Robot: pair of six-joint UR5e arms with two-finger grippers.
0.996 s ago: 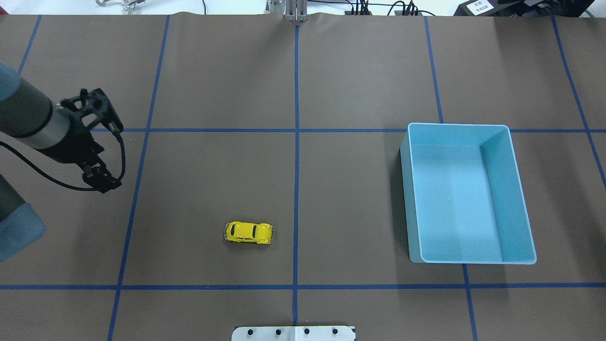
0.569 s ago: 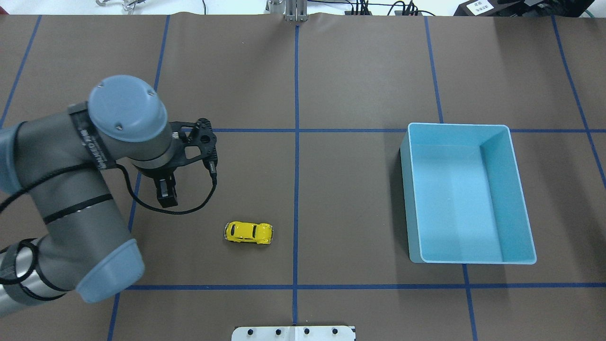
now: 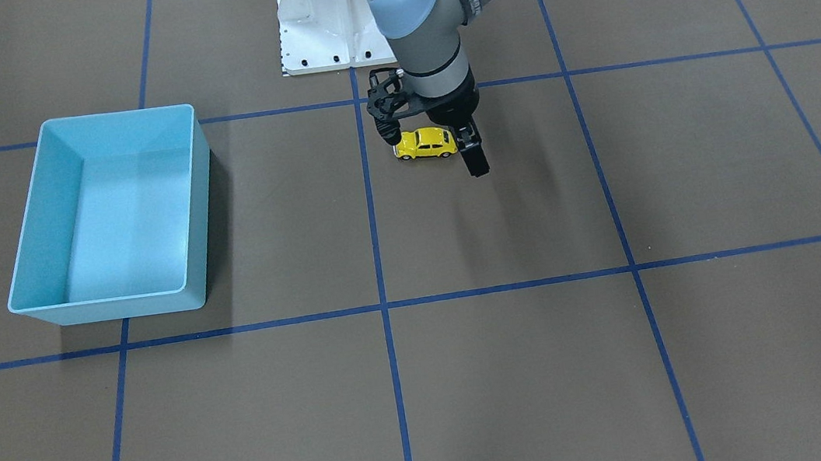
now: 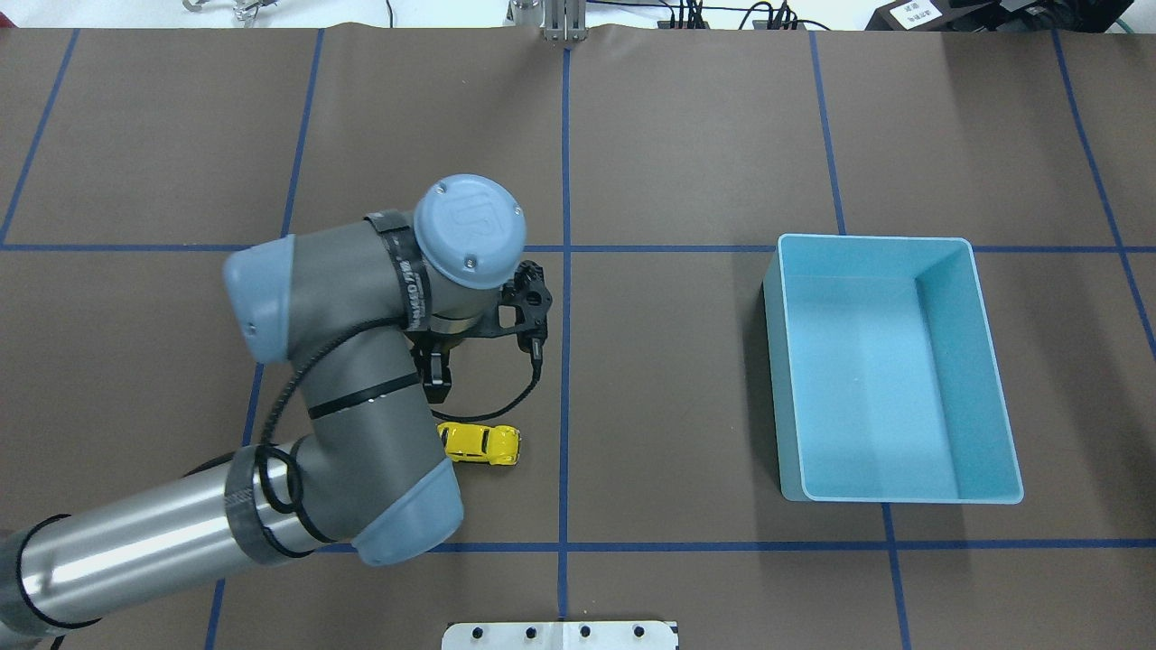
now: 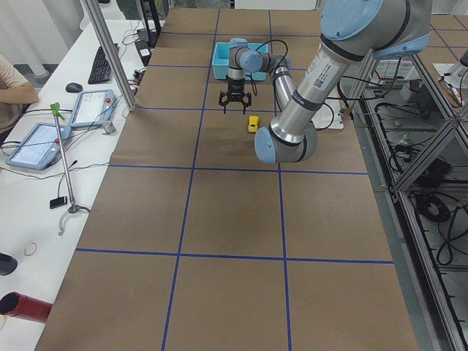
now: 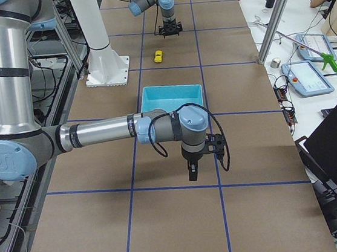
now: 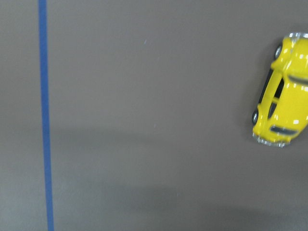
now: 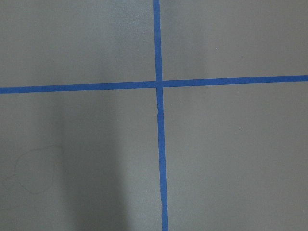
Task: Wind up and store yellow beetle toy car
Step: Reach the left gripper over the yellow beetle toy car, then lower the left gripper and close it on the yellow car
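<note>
The yellow beetle toy car (image 4: pixel 485 444) sits on its wheels on the brown table, also seen from the front (image 3: pixel 427 143) and at the right edge of the left wrist view (image 7: pixel 285 91). My left gripper (image 5: pixel 234 107) hangs above the table just beyond the car, on the side away from the robot. Its fingers (image 3: pixel 476 161) are spread and hold nothing. In the overhead view one finger (image 4: pixel 438 384) shows and the wrist hides the other. My right gripper (image 6: pixel 191 173) shows only in the right side view, past the blue bin, and I cannot tell its state.
The blue bin (image 4: pixel 874 238) stands with nothing in it to the car's right, about a grid square away (image 3: pixel 107 308). The white base plate (image 4: pixel 560 635) lies at the near table edge. A person's arm (image 5: pixel 14 88), tablets and a post flank the far side.
My left arm swung in from the table's left edge to the middle and now hangs by the car. The car and the bin have not moved.
</note>
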